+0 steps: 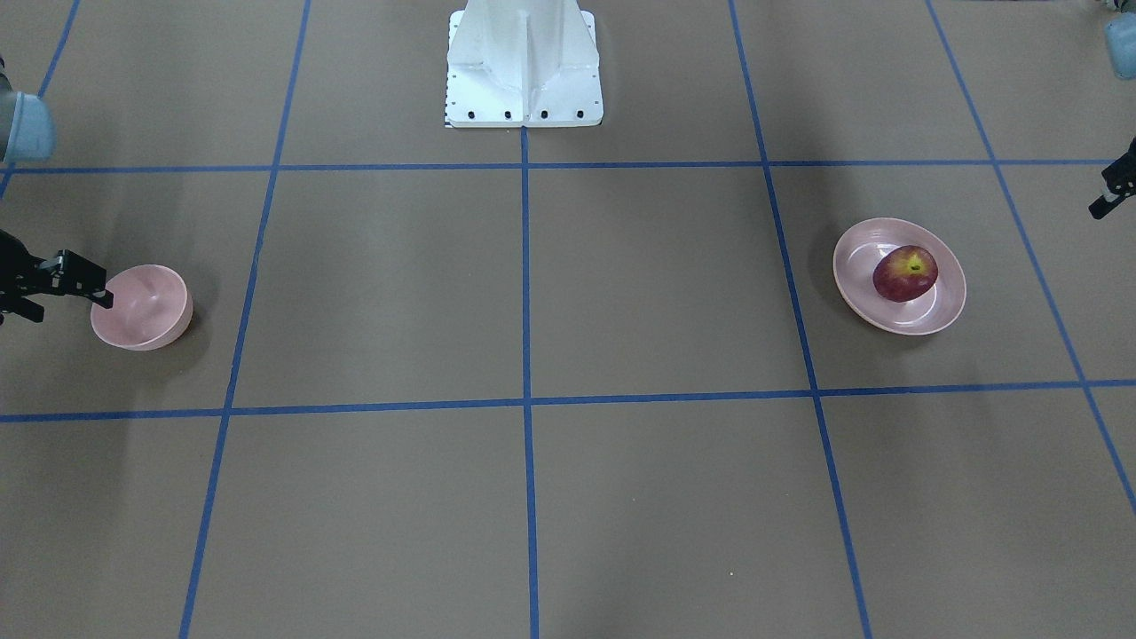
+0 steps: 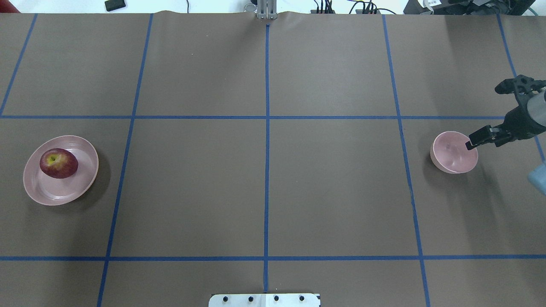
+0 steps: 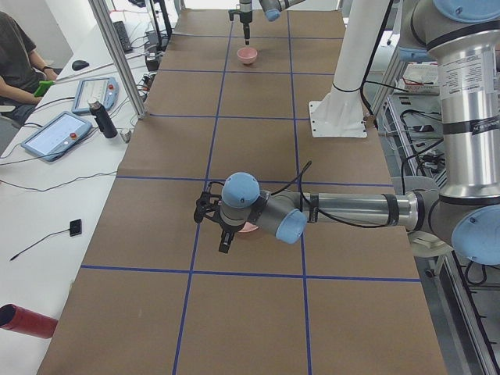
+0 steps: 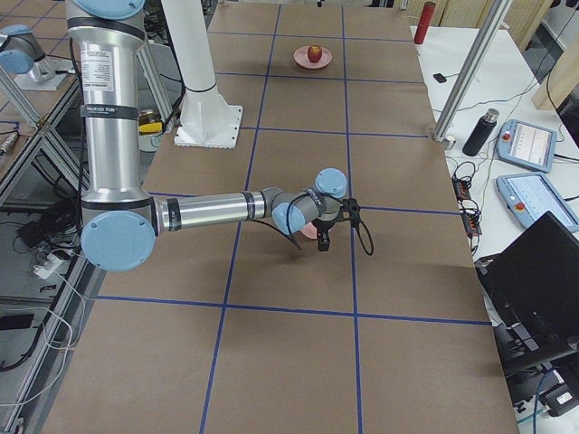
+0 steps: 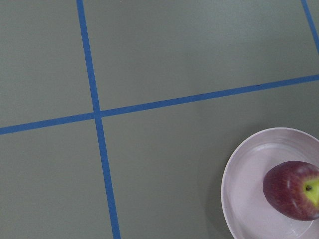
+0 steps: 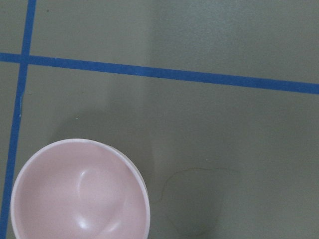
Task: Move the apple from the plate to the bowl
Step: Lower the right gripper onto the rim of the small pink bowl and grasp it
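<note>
The right jaws gape wide, holding nothing, one finger over the rim of the bowl. The left jaws are parted wide too; near them the apple sits on the plate on the bench.

No writing, number or brand can be read anywhere. The tablet at nine o'clock in the exterior left view has a lit screen (marks too small to read); the surface carries plain blue tape lines.
</note>
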